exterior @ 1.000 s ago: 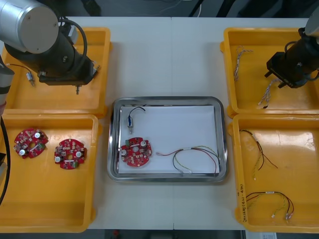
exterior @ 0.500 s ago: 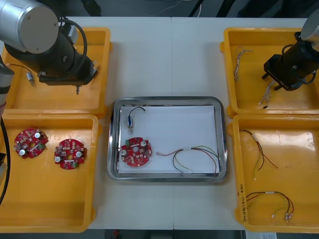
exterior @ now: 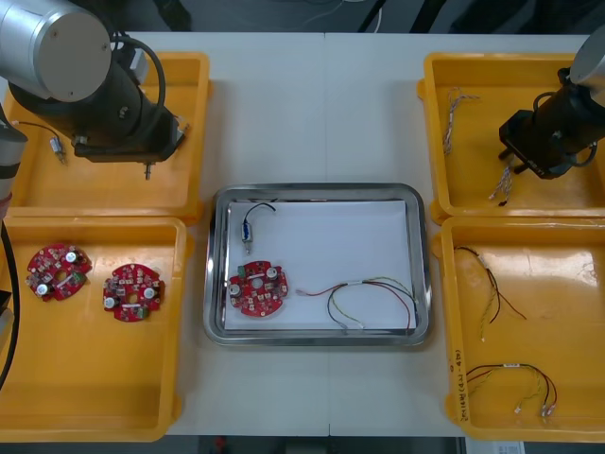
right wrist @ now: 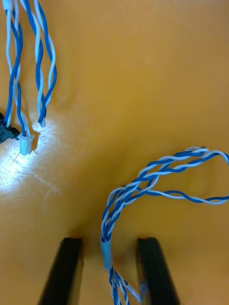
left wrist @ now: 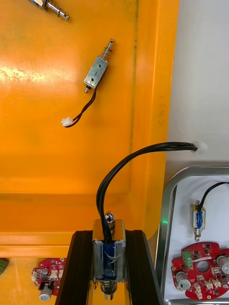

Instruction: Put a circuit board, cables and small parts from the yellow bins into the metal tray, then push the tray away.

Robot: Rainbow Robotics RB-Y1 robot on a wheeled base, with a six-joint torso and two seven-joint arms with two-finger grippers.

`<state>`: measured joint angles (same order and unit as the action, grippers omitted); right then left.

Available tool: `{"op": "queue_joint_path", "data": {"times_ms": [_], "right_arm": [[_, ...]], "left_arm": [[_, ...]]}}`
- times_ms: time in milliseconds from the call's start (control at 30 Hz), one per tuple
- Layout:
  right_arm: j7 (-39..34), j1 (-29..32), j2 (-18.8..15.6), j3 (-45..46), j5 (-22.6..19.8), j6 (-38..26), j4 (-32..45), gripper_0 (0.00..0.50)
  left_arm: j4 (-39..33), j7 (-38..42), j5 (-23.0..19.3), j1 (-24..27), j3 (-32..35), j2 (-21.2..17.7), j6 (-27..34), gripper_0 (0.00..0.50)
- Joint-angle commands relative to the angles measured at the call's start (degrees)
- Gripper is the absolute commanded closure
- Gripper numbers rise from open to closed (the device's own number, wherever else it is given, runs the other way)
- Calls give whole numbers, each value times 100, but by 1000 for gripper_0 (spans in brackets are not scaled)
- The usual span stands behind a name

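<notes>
My left gripper (exterior: pixel 144 156) hangs over the far left yellow bin (exterior: pixel 104 194), and the left wrist view shows that gripper (left wrist: pixel 109 269) shut on a small metal part (left wrist: pixel 109 250) with a black cable (left wrist: pixel 138 155). My right gripper (exterior: pixel 529 156) is low in the far right bin (exterior: pixel 473 203). In the right wrist view the right gripper (right wrist: pixel 109 271) is open, its fingers either side of a twisted blue and white cable (right wrist: pixel 143 183). The metal tray (exterior: pixel 317 190) holds a red circuit board (exterior: pixel 257 288), a small metal part (exterior: pixel 249 228) and a red and yellow cable (exterior: pixel 364 301).
Two circuit boards (exterior: pixel 57 271) (exterior: pixel 132 291) lie in the near left bin. Another small metal part (left wrist: pixel 98 71) lies in the far left bin. A second twisted cable (right wrist: pixel 28 71) lies beyond the right fingers. The near right bin holds thin cables (exterior: pixel 487 288) (exterior: pixel 515 383).
My right gripper has shifted a little left and towards me, over the twisted cable in the far right bin. The left arm has not moved.
</notes>
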<state>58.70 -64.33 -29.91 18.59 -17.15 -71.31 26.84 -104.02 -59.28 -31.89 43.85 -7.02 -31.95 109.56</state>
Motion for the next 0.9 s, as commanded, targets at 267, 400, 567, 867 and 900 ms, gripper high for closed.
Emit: {"op": "queue_joint_path", "data": {"times_ms": [267, 400, 567, 867, 900], "right_arm": [[-157, 140, 73, -31, -78, -84, 313, 500], [-166, 131, 29, -22, 115, -770, 858, 500], [-166, 131, -15, 4, 300, -1913, 1843, 500], [-87, 201, -24, 48, 291, -3407, 3328, 500], [-78, 245, -24, 31, 282, -3618, 3609, 500]], "left_arm": [[-215, 557, -81, -43, 192, 75, 44, 500], [-215, 566, -81, -43, 201, 75, 44, 500], [-215, 566, -107, -43, 236, 75, 44, 500], [-224, 566, -134, -43, 271, 75, 44, 500], [-224, 575, -134, -43, 280, 75, 44, 500]]}}
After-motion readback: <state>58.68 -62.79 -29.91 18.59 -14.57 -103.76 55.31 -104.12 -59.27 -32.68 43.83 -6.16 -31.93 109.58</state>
